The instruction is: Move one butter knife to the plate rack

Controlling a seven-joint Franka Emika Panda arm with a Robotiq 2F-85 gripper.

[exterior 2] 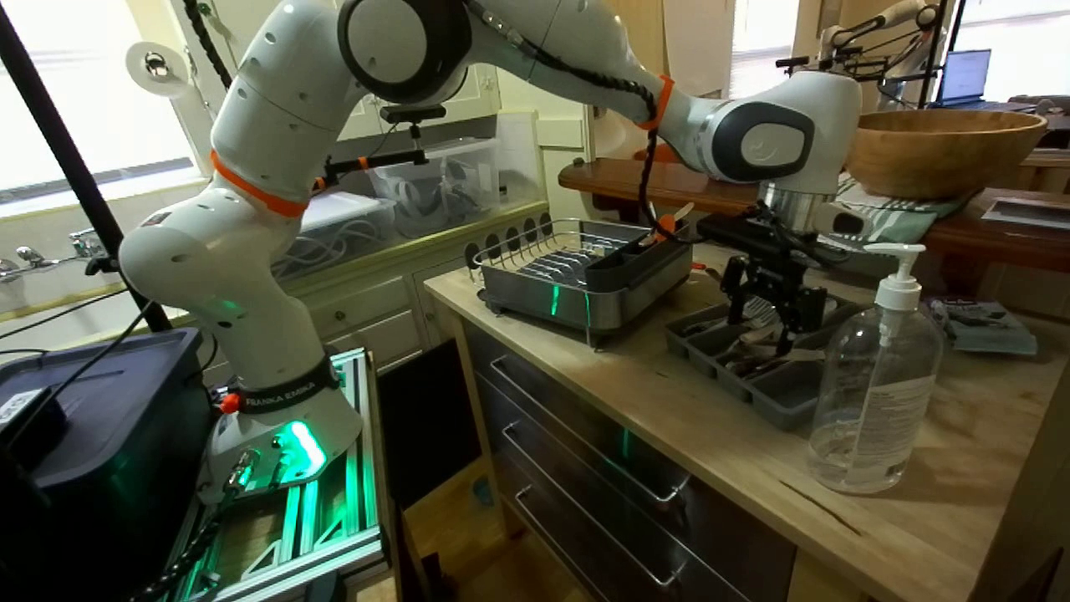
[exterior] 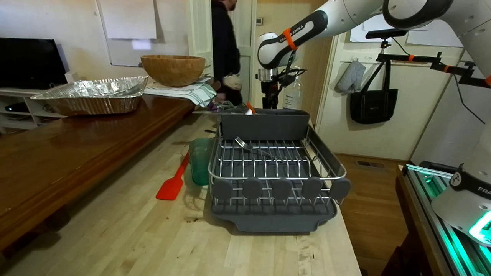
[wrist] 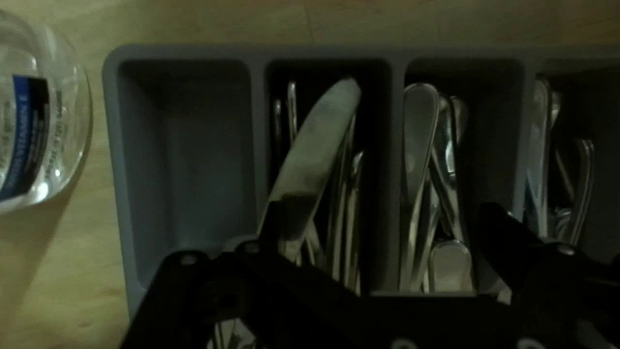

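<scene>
A butter knife (wrist: 317, 140) with a broad, rounded pale blade lies slantwise on several slimmer utensils in a compartment of the grey cutlery tray (wrist: 186, 155), in the wrist view. Its lower part is hidden behind my left-hand finger. My gripper (wrist: 385, 218) is open and empty, its fingers apart over the knife compartment and those to its right. In an exterior view the gripper (exterior 2: 762, 328) points down, low over the cutlery tray (exterior 2: 752, 393). The dark grey plate rack (exterior: 274, 222) stands on the counter; it also shows beside the cutlery tray (exterior 2: 543, 297). A fork (exterior: 245, 145) lies on its wire grid.
A clear pump bottle (exterior 2: 873, 418) stands close to the cutlery tray's end; it also shows in the wrist view (wrist: 41, 121). A green cup (exterior: 199, 165) and a red spatula (exterior: 170, 188) are beside the rack. A foil tray (exterior: 96, 99) and wooden bowl (exterior: 172, 70) sit on the higher ledge.
</scene>
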